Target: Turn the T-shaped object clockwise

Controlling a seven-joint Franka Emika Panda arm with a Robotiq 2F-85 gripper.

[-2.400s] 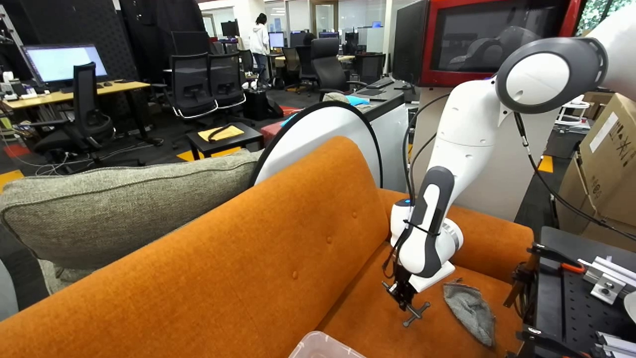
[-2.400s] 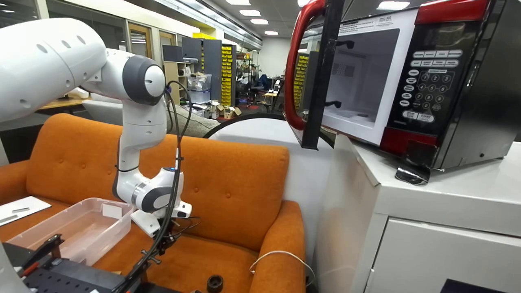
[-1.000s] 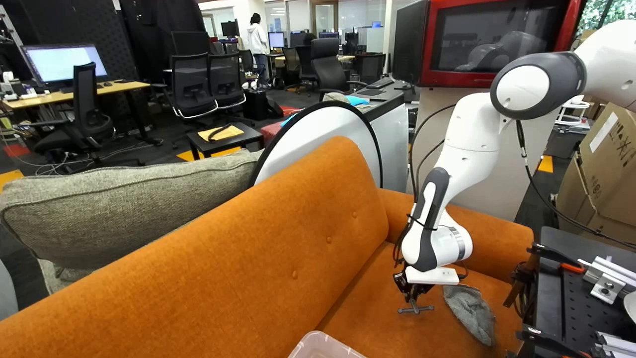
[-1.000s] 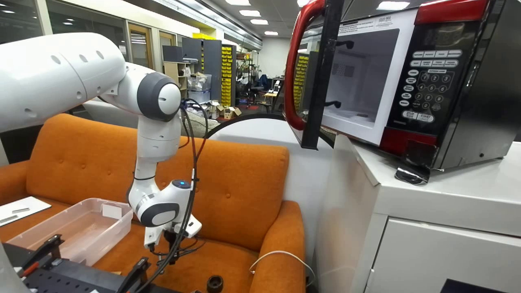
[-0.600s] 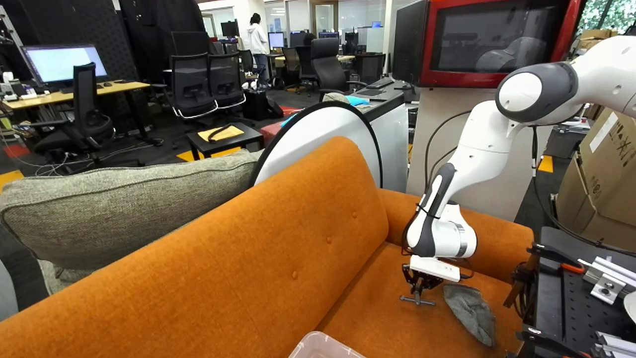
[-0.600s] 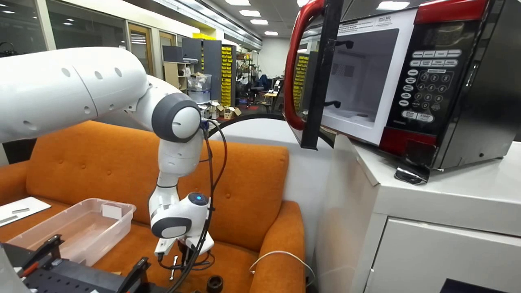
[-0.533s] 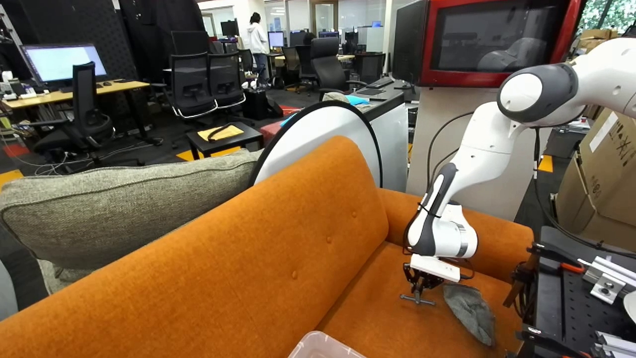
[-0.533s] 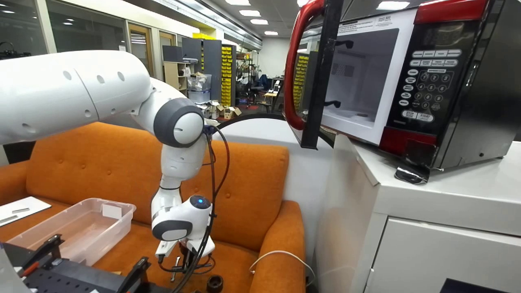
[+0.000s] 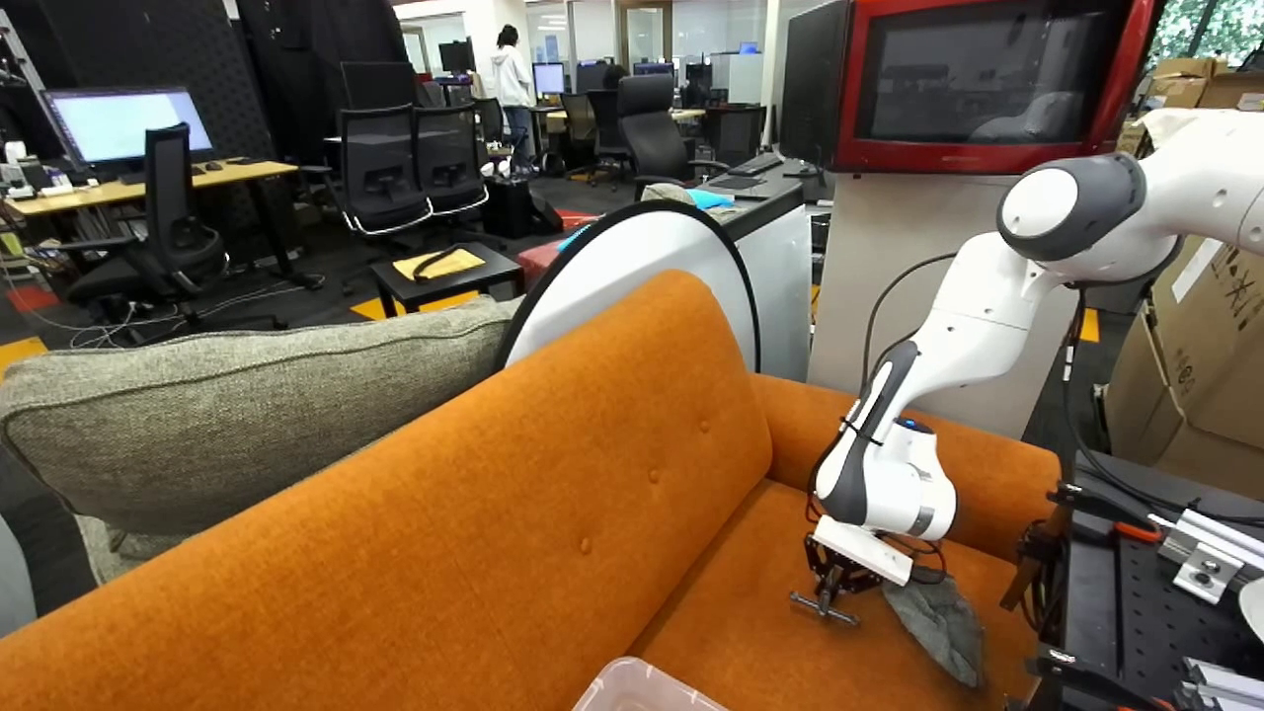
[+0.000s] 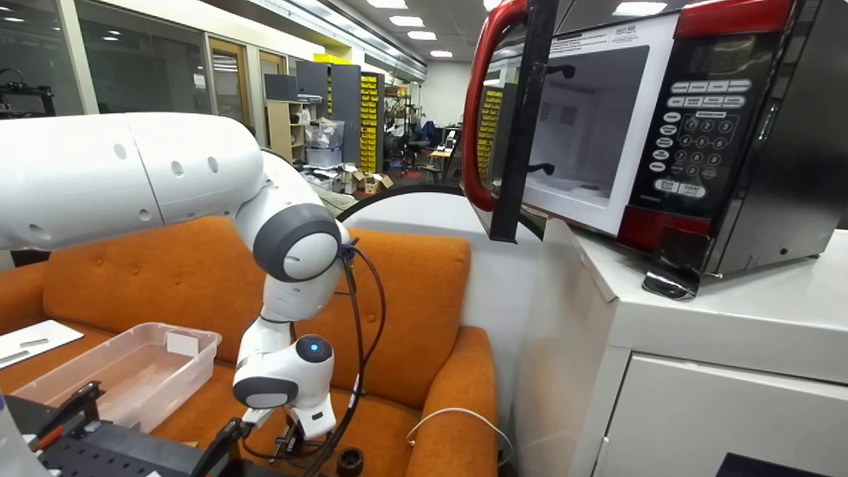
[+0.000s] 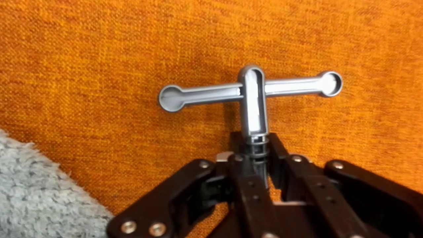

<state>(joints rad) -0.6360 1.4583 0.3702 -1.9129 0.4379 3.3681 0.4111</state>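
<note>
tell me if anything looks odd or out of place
The microwave has its door standing open in an exterior view, which seems odd with the gripper holding the T-shaped object at the sofa.

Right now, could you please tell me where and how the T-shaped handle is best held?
I'd grip the handle by its slim, straight stem near the crossbar, from above, with the tool closed on the stem's two sides as it is now. The crossbar juts out both ways, so a hold there would likely be off-centre.
</note>
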